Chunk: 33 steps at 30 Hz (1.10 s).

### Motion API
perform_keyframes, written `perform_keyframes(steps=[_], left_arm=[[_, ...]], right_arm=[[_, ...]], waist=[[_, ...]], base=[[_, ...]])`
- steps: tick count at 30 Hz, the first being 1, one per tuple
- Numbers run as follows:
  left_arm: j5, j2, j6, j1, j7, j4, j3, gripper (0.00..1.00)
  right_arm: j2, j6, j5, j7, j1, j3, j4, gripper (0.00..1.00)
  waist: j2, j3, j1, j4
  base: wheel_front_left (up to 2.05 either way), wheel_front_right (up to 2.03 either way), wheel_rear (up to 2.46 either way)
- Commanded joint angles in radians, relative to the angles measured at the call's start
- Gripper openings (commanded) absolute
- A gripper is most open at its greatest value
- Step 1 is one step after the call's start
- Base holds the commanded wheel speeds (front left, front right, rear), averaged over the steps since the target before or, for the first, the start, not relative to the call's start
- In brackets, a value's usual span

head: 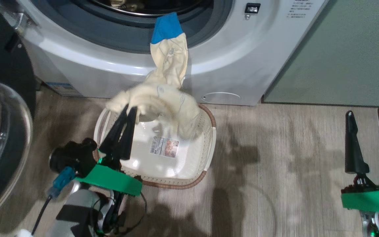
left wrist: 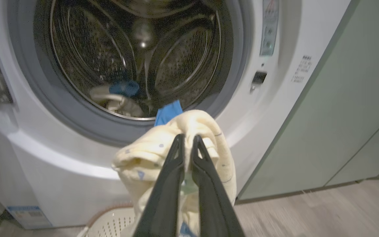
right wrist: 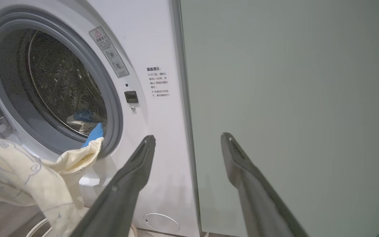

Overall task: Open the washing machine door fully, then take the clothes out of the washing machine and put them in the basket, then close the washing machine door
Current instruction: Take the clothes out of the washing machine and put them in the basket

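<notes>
Head view: left gripper (head: 129,108) clamped on the clothes (head: 166,98), which trail from the washing machine (head: 110,75) mouth over the basket (head: 214,123). Left wrist view: soft, floppy, light stuff, so I'd grab a bunched fold. Right wrist view: right gripper (right wrist: 188,138) wide, empty.

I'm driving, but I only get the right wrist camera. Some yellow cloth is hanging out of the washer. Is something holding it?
Observer: Yes. The left end effector is shut on the clothes, pinching the low end of the bundle.
Operator: Where's the basket?
Observer: The basket sits on the floor just in front of the washing machine, with the cloth hanging over its far end.
Operator: And the door?
Observer: The washing machine door is swung wide open on the robot's left.
</notes>
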Motion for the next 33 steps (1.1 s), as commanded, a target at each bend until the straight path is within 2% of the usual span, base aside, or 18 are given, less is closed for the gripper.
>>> perform_keyframes(steps=[1, 13, 24, 25, 26, 27, 28, 29, 33], left_arm=[[-0.011, 0.006, -0.009, -0.020, -0.005, 0.001, 0.034, 0.00], [-0.016, -0.024, -0.124, -0.196, -0.005, 0.412, 0.056, 0.00], [0.018, -0.038, -0.166, -0.357, -0.005, 0.732, 0.064, 0.00], [0.023, -0.041, -0.173, -0.379, -0.005, 0.788, 0.060, 0.07], [0.024, -0.044, -0.177, -0.392, -0.005, 0.811, 0.057, 0.36], [0.025, -0.048, -0.181, -0.403, -0.005, 0.833, 0.054, 0.60], [0.027, -0.051, -0.184, -0.413, -0.005, 0.858, 0.048, 0.89], [0.028, -0.053, -0.186, -0.424, -0.005, 0.877, 0.045, 1.00], [0.031, -0.062, -0.189, -0.457, -0.005, 0.935, 0.043, 1.00]], right_arm=[[-0.005, 0.004, 0.007, -0.009, -0.006, 0.022, -0.033, 1.00], [0.018, 0.004, 0.022, -0.009, -0.057, 0.037, -0.034, 1.00], [0.029, 0.004, 0.035, -0.009, -0.090, 0.054, -0.029, 1.00], [0.030, 0.004, 0.037, -0.009, -0.093, 0.055, -0.028, 1.00], [0.031, 0.004, 0.037, -0.009, -0.094, 0.053, -0.028, 1.00], [0.031, 0.004, 0.037, -0.009, -0.094, 0.051, -0.029, 1.00], [0.031, 0.004, 0.037, -0.009, -0.095, 0.049, -0.030, 1.00], [0.032, 0.004, 0.037, -0.009, -0.095, 0.048, -0.031, 1.00], [0.032, 0.004, 0.038, -0.009, -0.100, 0.045, -0.033, 1.00]], waist=[[-0.0001, 0.013, 0.0000, -0.011], [-0.0001, 0.110, 0.0000, -0.077], [-0.0001, 0.168, 0.0000, -0.137], [-0.0001, 0.175, 0.0000, -0.144], [-0.0001, 0.178, 0.0000, -0.145], [-0.0001, 0.181, 0.0000, -0.146], [-0.0001, 0.183, 0.0000, -0.147], [-0.0001, 0.186, 0.0000, -0.148], [-0.0001, 0.194, 0.0000, -0.150]], base=[[0.00, 0.00, 0.00], [0.00, 0.00, 0.00], [0.00, 0.00, 0.00], [0.00, 0.00, 0.00], [0.00, 0.00, 0.00], [0.00, 0.00, 0.00], [0.00, 0.00, 0.00], [0.00, 0.00, 0.00], [0.00, 0.00, 0.00]])
